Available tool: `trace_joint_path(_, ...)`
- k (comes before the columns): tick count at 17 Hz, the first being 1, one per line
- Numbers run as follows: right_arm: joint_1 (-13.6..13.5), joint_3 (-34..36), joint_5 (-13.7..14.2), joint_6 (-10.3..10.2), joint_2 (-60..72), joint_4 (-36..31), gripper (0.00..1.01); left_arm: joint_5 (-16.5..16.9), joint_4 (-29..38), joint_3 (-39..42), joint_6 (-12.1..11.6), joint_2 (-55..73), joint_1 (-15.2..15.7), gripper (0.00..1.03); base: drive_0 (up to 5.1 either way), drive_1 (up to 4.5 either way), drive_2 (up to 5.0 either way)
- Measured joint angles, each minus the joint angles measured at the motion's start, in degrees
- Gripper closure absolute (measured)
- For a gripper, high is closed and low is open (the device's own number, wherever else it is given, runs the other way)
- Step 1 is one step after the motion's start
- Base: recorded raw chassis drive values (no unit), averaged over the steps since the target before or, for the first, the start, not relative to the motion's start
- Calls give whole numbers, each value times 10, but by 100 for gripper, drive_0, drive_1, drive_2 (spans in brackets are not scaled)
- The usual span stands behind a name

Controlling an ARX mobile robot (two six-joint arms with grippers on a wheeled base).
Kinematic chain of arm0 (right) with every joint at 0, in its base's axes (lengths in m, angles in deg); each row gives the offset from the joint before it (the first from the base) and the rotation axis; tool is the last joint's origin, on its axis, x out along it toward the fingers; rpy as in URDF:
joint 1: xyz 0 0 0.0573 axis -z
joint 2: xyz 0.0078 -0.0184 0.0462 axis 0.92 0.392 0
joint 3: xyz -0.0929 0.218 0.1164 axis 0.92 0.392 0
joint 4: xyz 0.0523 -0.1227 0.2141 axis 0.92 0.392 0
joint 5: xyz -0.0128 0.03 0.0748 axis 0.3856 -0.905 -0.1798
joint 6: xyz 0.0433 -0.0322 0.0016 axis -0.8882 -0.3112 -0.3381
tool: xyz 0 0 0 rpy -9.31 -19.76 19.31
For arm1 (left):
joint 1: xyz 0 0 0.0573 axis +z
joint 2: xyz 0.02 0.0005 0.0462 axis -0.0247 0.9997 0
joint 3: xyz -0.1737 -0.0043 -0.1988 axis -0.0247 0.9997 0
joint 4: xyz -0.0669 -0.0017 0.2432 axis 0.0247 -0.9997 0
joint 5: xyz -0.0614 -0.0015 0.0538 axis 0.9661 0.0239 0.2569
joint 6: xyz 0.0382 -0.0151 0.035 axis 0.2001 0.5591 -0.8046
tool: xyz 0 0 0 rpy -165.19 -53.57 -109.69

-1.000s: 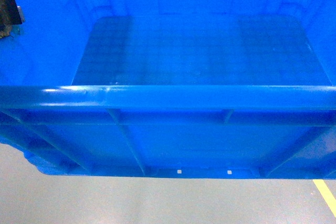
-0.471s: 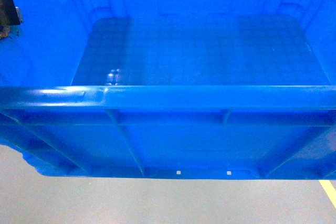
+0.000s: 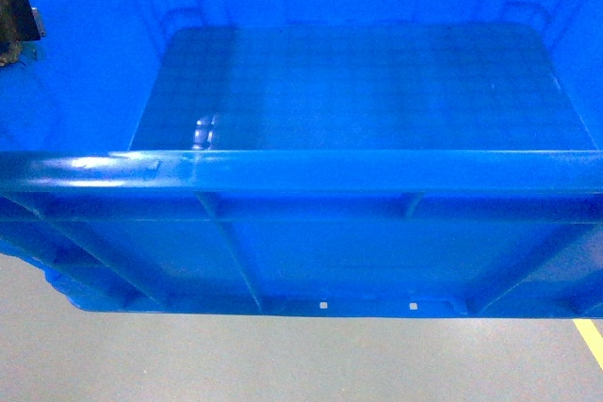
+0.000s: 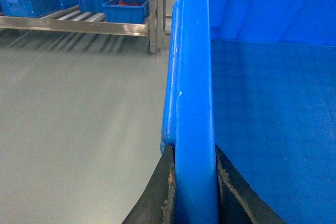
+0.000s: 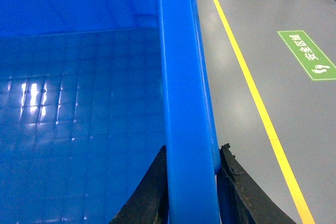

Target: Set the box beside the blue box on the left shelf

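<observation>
Grey floor (image 3: 283,364) runs under the box (image 3: 349,91), which fills your head view, carried clear of it. Both tools, left (image 4: 193,192) and right (image 5: 191,192), are clamped on opposite rims. It looks stiff, bulky, smooth; hold the rims. Shelf (image 4: 79,22) sits upper left.

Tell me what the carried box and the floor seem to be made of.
Box: looks like glossy moulded plastic; its rolled rim, side ribs and bright glare streaks suggest it. Floor: smooth grey, probably sealed or painted concrete; a soft sheen and painted yellow line show, though the exact material stays uncertain.
</observation>
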Motion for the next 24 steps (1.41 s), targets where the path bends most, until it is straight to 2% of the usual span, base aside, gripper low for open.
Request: trace_joint_path(24, 0, 0, 0, 0, 0, -1, 82, 2, -2, 0, 2, 0, 0, 92, 0, 427, -426)
